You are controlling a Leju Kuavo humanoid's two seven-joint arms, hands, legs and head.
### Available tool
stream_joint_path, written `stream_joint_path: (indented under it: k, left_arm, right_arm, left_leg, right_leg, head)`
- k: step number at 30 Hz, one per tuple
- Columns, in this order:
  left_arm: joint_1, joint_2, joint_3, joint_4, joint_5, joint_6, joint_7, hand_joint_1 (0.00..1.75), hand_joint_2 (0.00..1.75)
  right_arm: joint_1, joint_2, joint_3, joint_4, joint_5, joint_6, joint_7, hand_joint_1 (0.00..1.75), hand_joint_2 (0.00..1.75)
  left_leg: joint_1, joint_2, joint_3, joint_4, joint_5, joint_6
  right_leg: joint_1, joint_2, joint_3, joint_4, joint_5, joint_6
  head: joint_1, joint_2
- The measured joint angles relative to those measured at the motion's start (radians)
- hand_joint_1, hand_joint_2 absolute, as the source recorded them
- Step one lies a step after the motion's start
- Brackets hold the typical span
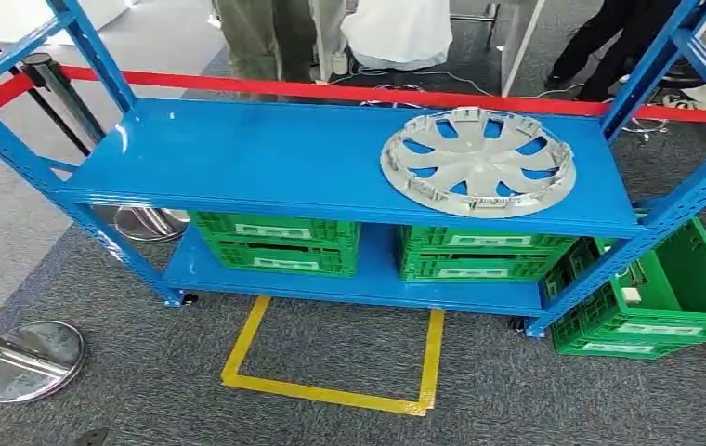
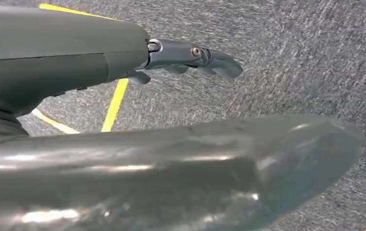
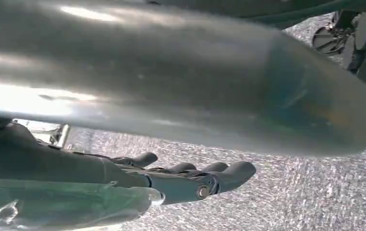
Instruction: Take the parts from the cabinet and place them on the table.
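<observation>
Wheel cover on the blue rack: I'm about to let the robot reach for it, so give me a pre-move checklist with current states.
1. Wheel cover lies flat on the top shelf, right side: ok.
2. Nothing on or against it: ok.
3. Left hand holds nothing, over carpet: ok.
4. Right hand holds nothing: ok.
5. People stand behind the red barrier tape: ok.
6. Table for placing: cannot tell.

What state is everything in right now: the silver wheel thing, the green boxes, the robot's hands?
Wheel cover: lying flat on the rack's top shelf, untouched.
Green crates: stacked on the lower shelf.
Floor crates: stacked upright beside the rack.
Left hand: holds nothing, above the carpet.
Right hand: holds nothing, fingers extended.
</observation>
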Motion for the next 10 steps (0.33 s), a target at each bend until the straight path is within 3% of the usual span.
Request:
stream_joint_path:
  k: [10]
  left_arm:
    - [0.001, 0.002, -0.001, -0.003, 0.000, -0.001, 0.000, 0.00, 0.00]
  right_arm:
    - [0.001, -0.001, -0.002, -0.007, 0.000, 0.000, 0.000, 0.00, 0.00]
  left_leg:
    - [0.000, 0.000, 0.000, 0.000, 0.000, 0.000]
  right_leg:
    - [0.000, 0.000, 0.000, 0.000, 0.000, 0.000]
  head:
    - [0.000, 0.000]
